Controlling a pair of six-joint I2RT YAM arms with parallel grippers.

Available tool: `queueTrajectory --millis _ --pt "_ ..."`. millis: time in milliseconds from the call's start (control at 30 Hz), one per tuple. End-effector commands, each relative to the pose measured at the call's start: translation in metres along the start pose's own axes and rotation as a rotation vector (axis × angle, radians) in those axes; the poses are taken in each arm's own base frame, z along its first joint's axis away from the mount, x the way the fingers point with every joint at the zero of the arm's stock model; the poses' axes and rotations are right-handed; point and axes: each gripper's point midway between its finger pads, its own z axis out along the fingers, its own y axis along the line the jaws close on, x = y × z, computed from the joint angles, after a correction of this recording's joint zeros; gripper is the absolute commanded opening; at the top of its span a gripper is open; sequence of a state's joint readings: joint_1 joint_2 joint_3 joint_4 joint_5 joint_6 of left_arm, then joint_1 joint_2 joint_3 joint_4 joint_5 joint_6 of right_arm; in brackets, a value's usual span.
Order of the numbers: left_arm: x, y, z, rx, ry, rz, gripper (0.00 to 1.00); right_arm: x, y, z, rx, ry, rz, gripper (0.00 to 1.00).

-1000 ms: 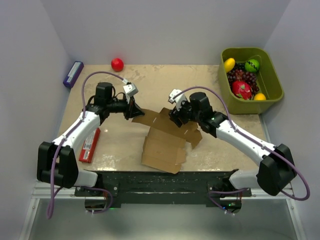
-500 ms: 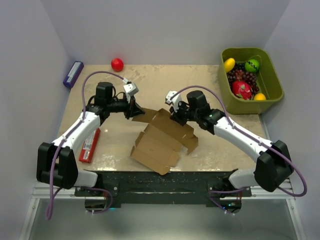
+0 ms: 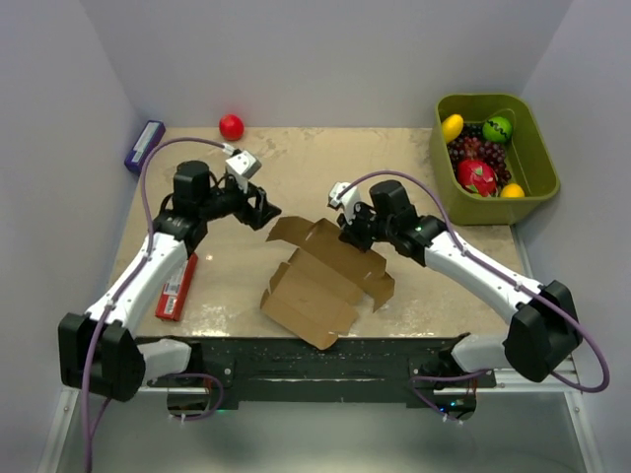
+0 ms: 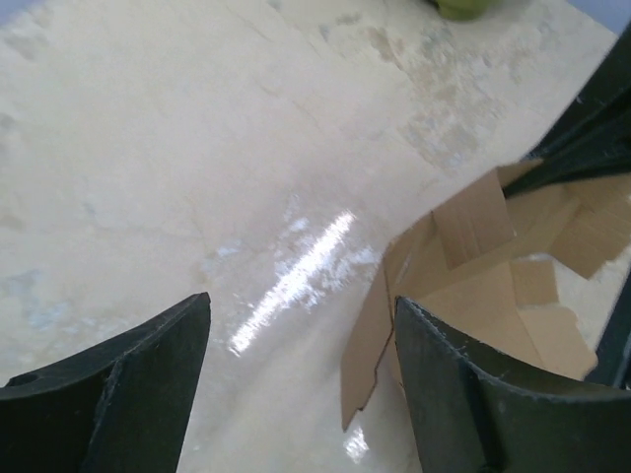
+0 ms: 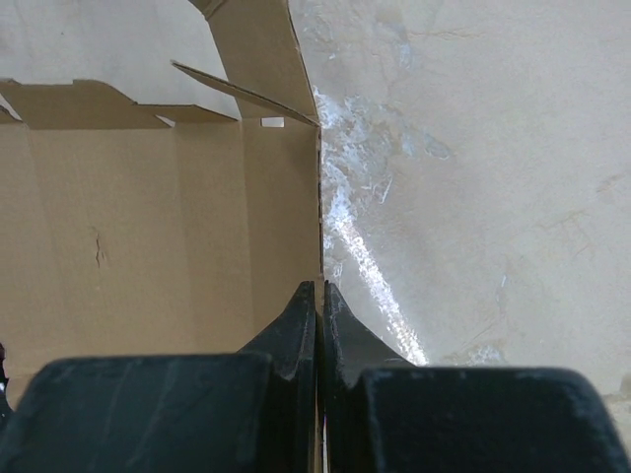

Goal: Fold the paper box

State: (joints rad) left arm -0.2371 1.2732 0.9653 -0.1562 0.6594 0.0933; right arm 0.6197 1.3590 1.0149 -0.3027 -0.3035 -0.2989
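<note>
The paper box (image 3: pixel 317 278) is a flat brown die-cut cardboard sheet, partly bent, lying mid-table with its far part raised. My right gripper (image 3: pixel 351 233) is shut on the sheet's far edge; in the right wrist view the cardboard (image 5: pixel 158 227) runs edge-on between the closed fingertips (image 5: pixel 320 293). My left gripper (image 3: pixel 264 210) stands open just left of the sheet's far-left flap, holding nothing. In the left wrist view that flap (image 4: pixel 463 286) lies beside the right finger (image 4: pixel 463 384), with bare table between the jaws (image 4: pixel 301 305).
A flat red box (image 3: pixel 177 286) lies near the left arm. A small purple box (image 3: pixel 144 146) sits at the far left corner, a red ball (image 3: pixel 231 126) at the back. A green bin (image 3: pixel 537 168) of fruit stands at the far right.
My left gripper let go of the sheet's far-left flap, opened and drew back to the left. My right gripper closed on the far edge and the sheet's near part swung slightly left.
</note>
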Motion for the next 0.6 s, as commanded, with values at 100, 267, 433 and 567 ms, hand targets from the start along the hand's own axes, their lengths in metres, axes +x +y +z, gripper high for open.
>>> queueTrajectory --millis 100,267,433,567 --pt "-0.067 -0.029 -0.043 -0.215 -0.296 0.083 0.80 -0.027 -0.001 -0.022 0.018 -0.047 -0.025 0.00" --pt "-0.050 -0.087 -0.043 -0.060 -0.351 -0.037 0.80 -0.022 -0.002 -0.016 0.018 -0.002 -0.036 0.00" --pt "0.001 -0.108 -0.026 0.029 -0.288 -0.148 0.79 -0.020 0.001 -0.014 0.005 0.033 -0.042 0.00" --pt "0.032 -0.112 -0.013 0.069 -0.220 -0.192 0.76 -0.022 0.006 -0.020 0.002 0.029 -0.051 0.00"
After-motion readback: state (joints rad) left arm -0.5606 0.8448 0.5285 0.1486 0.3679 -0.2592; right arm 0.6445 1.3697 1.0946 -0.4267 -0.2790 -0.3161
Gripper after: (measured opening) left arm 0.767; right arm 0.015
